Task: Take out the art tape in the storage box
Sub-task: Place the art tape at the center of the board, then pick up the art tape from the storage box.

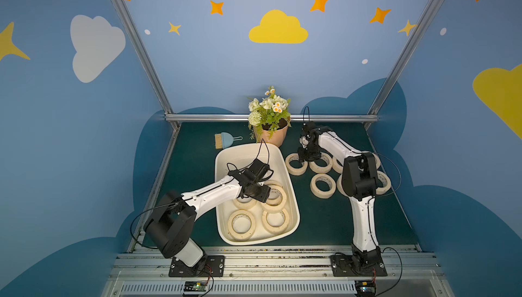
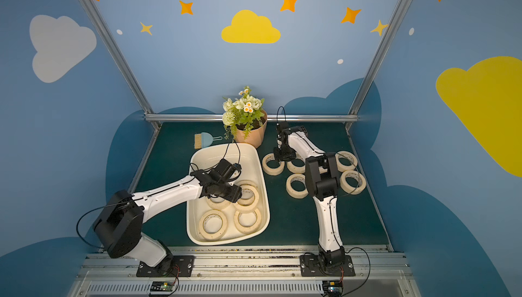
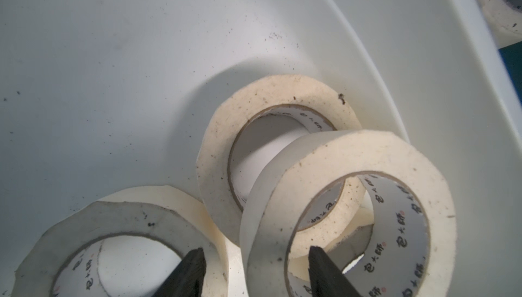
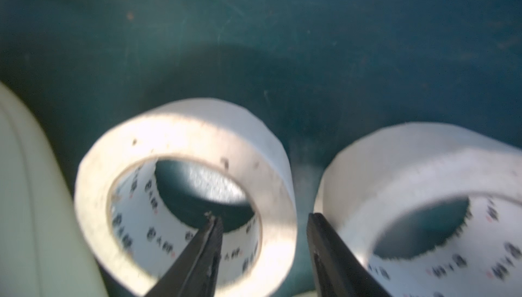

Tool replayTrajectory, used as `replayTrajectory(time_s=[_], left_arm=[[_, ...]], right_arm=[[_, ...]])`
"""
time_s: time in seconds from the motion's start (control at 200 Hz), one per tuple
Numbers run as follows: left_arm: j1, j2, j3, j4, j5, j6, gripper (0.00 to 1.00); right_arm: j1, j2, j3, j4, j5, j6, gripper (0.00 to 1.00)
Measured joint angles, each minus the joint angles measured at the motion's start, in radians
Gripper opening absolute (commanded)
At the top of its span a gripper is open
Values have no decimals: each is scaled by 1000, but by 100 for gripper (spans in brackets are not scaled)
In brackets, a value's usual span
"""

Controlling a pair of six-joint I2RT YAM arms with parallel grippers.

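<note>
The off-white storage box point(image 1: 240, 157) point(image 2: 217, 157) sits left of centre with several cream art tape rolls in it. My left gripper point(image 1: 262, 195) point(image 3: 256, 250) reaches into it, open. Its jaws straddle the wall of a tilted roll point(image 3: 353, 151), one finger inside the hole, and a gap shows at the other finger. That roll leans on a flat roll point(image 3: 220, 129); a third roll point(image 3: 127, 213) lies beside them. My right gripper point(image 1: 303, 160) point(image 4: 264, 217) is open over a roll point(image 1: 296, 164) point(image 4: 180, 129) lying on the green mat, one finger in its hole, neither touching.
Several more rolls point(image 1: 323, 185) lie on the mat around the right arm, one point(image 4: 409, 151) close beside the right gripper. A peach flower pot point(image 1: 272, 136) stands just behind the box. A small blue dustpan with a brush point(image 1: 226, 139) lies at the back left.
</note>
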Motion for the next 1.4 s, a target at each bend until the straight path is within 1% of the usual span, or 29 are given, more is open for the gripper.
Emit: replayTrajectory(time_s=[0.14, 0.22, 0.34, 0.44, 0.566, 0.766, 0.966, 1.116, 1.256, 1.331, 1.401], left_arm=[[-1, 7, 0, 9, 10, -7, 32], [-6, 7, 0, 18, 10, -7, 24], [-10, 8, 11, 2, -5, 5, 23], [-12, 9, 37, -40, -41, 20, 22], [-12, 9, 116, -105, -90, 48, 22], [-12, 0, 216, -134, -111, 68, 22], [-13, -1, 259, -148, -105, 68, 22], [-19, -2, 264, -147, -90, 66, 22], [-26, -9, 264, -155, -82, 64, 22], [-27, -16, 264, -154, -83, 61, 23], [-27, -30, 264, -144, -83, 56, 26]], right_arm=[[25, -206, -131, -1, 2, 0, 56], [60, -339, -201, -2, 1, 2, 56], [150, -501, -287, -12, -19, 8, 54], [222, -555, -331, -24, -70, 19, 54], [275, -576, -370, -35, -112, 46, 53], [301, -615, -396, -32, -179, 83, 53], [322, -604, -396, -3, -212, 109, 53], [331, -558, -396, 27, -232, 127, 48], [332, -513, -393, 37, -234, 141, 34], [330, -501, -386, 40, -233, 146, 17], [332, -494, -383, 36, -218, 150, 5]])
